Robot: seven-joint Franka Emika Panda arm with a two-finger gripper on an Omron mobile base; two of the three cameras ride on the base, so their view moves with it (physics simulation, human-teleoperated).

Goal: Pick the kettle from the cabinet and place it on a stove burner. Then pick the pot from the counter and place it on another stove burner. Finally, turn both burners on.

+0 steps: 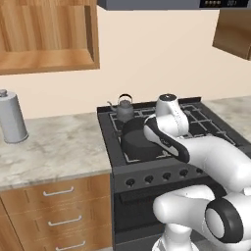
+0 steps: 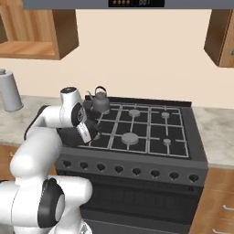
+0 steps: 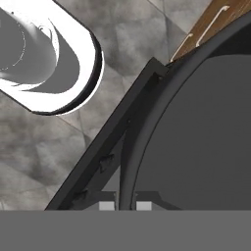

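A: While the canister (image 1: 12, 118) is left standing on the worktop (image 1: 54, 147) at the far left, where are the task's things found?

B: The cabinet (image 1: 49, 37) is seen open, its shelf bare. Further right, the kettle (image 1: 125, 108) is set on a rear left burner of the stove (image 1: 147, 179), and the pot (image 1: 139, 142) is held above the front left grate, just before the kettle.

A: And the fingers (image 3: 126, 206)?

B: They are clenched over the pot's rim, judged from the hand view, where the rim is passed between the two tips. Nothing is seen inside the pot.

A: What could go wrong?

B: If the rim is released off-centre, the pot may be left tilted on the grate. If the hand is withdrawn carelessly, the pot could be dragged or the kettle knocked. The knobs (image 2: 119, 169) are not yet turned.
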